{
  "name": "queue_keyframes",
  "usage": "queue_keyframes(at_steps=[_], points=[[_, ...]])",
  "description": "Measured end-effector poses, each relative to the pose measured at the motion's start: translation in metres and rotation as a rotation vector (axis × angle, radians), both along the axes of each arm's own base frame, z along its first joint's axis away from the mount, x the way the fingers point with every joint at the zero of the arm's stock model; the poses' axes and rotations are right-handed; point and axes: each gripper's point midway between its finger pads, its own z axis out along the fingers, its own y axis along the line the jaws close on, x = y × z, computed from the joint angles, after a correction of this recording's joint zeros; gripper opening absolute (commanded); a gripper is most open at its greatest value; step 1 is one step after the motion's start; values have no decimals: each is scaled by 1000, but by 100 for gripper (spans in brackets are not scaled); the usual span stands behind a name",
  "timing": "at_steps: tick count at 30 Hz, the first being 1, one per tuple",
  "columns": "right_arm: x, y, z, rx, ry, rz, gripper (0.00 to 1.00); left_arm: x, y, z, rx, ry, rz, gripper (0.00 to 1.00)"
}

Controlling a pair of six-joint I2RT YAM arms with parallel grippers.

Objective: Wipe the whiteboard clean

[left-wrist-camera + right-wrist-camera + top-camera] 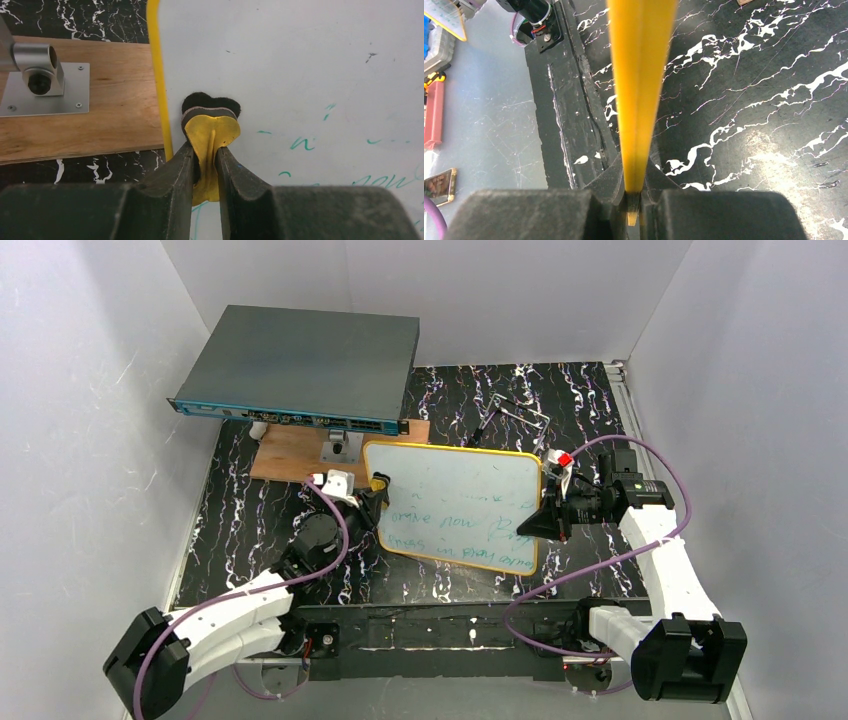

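Observation:
The whiteboard [460,505] has a thin yellow frame and sits at the table's middle. Its upper part is wiped white, and green handwriting remains across its lower half. My left gripper [375,490] is at the board's upper left edge, shut on a yellow eraser [212,125]. The eraser's black felt presses on the white surface [300,75] just inside the frame. In the left wrist view the gripper [206,150] pinches the eraser's yellow back. My right gripper [548,520] is shut on the board's right edge. The right wrist view shows the yellow frame [640,75] clamped edge-on in that gripper [635,175].
A large dark-grey flat box [300,365] lies at the back left, overhanging a brown wooden board [290,455] that carries a metal bracket [40,80]. A thin wire object [520,410] lies behind the whiteboard. The tabletop [250,530] is black with white marbling, and white walls enclose it.

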Motion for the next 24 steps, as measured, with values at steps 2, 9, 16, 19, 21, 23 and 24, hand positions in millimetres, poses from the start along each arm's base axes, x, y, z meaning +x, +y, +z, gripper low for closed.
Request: queue_keyframes(at_steps=[2, 9, 16, 19, 21, 23, 24], points=[[0, 0, 0, 0, -1, 1, 1, 2, 3, 0, -9, 3, 11, 0], [-2, 0, 1, 7, 34, -12, 1, 4, -23, -6, 12, 12, -98, 0], [1, -1, 2, 9, 35, -27, 1, -12, -80, 1, 40, 9, -286, 0], [2, -1, 2, 8, 28, -27, 1, -10, -78, 3, 25, 17, -254, 0], [4, -1, 1, 6, 13, -25, 1, -8, -74, 4, -1, 35, -221, 0], [4, -1, 1, 4, 1, -20, 1, -4, -62, 6, -37, 56, -165, 0], [5, -1, 1, 3, -3, -19, 1, 0, -52, 7, -56, 65, -124, 0]])
